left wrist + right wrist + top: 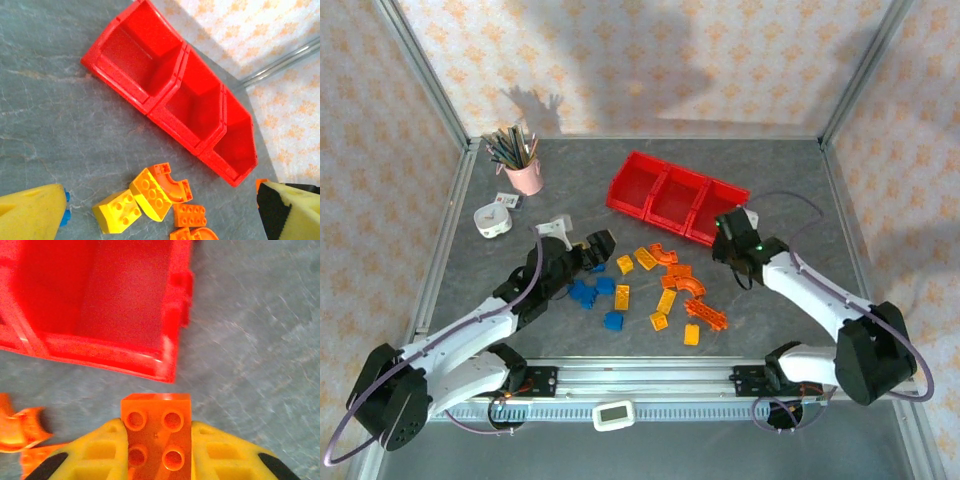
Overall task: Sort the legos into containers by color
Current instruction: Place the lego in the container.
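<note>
Containers (624, 176): three joined bright red open-top bins in one row, set diagonally on the far centre-right of the worktop (780, 170), all empty. Loose legos lie scattered just in front of them. The blue squarish ones (592, 292) are clustered at the left, the yellow-orange rectangles (622, 296) are in the middle, and the deeper orange curved and ladder pieces (682, 280) are at the right. One orange 2x2 brick (157, 410), studs up, is clamped between the right gripper (157, 424) fingers, just beside the end bin's corner.

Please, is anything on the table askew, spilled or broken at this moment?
Nothing is broken or spilled. Only the bins lie askew, slanted to the edges of the table. The bricks lie loose in front, unsorted; the right hand grips an orange one.
</note>
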Controlling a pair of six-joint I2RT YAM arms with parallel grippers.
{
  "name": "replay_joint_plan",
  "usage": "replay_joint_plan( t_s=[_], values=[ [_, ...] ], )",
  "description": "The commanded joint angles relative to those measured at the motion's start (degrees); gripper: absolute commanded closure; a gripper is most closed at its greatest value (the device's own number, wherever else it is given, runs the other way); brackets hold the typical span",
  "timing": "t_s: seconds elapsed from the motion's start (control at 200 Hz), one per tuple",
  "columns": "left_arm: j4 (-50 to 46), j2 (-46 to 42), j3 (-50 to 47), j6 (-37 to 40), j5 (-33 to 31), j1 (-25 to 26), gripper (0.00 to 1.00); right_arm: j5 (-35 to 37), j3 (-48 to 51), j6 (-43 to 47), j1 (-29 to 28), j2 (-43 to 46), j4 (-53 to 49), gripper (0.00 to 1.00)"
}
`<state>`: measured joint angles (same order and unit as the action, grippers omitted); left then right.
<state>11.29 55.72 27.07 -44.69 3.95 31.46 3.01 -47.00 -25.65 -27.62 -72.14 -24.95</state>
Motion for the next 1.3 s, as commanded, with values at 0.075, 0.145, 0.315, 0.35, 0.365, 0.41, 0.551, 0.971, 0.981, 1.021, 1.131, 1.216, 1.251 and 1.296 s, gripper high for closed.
replay_joint_plan(
  t_s=[0.075,0.145,0.315,0.35,0.365,0.41,0.551,0.971,0.981,1.021,1.131,1.216,1.251,1.296],
  values=[
    [-5.1,-1.0,4.7,2.7,-2.3,-2.2,0.01,-1.9,-10.5,1.9,-4.0,-7.8,1.9,0.79],
    [-5.6,-0.3,5.6,2.9,-1.2,-3.9,0.01,-2.4,-14.5,2.4,-4.8,-11.9,4.1,0.79],
    [-5.0,1.5,7.3,3.1,2.2,-8.6,0.01,-6.1,-25.2,2.8,-4.9,-23.1,9.2,0.79],
    [-4.7,1.9,7.6,3.2,2.8,-9.4,0.01,-6.5,-27.6,2.9,-4.9,-25.5,9.7,0.79],
    [-4.5,2.0,7.7,3.2,2.9,-9.7,0.01,-6.7,-28.2,3.0,-4.9,-26.2,10.0,0.79],
    [-4.1,2.5,8.1,3.4,2.9,-10.2,0.01,-6.5,-30.7,3.2,-5.0,-29.0,10.7,0.79],
    [-3.6,4.4,9.6,4.1,3.4,-11.1,0.01,-6.1,-40.8,4.1,-5.0,-38.0,10.6,0.79],
    [-2.6,8.2,11.6,4.3,5.4,-11.4,0.01,-6.3,-60.4,6.3,-4.9,-52.7,6.3,0.5],
    [-2.7,8.2,11.6,4.4,5.4,-11.4,0.01,-6.4,-60.4,6.4,-4.9,-52.6,6.3,0.49],
    [-2.9,8.3,11.8,4.6,5.5,-11.4,0.01,-6.8,-60.0,6.5,-4.9,-51.7,6.3,0.46],
    [-3.8,8.3,12.1,5.4,5.8,-11.4,0.01,-6.9,-57.1,7.3,-4.9,-47.9,6.1,0.39],
    [-4.6,8.1,12.0,5.8,6.9,-11.4,0.01,-7.4,-52.2,7.5,-4.9,-43.3,6.1,0.36],
    [-5.0,8.0,11.9,5.9,7.6,-11.4,0.01,-8.2,-49.1,7.5,-5.0,-40.9,6.8,0.35],
    [-5.7,7.7,11.9,6.1,8.4,-11.3,0.01,-8.9,-44.6,7.5,-5.0,-37.3,7.7,0.33]
  ],
)
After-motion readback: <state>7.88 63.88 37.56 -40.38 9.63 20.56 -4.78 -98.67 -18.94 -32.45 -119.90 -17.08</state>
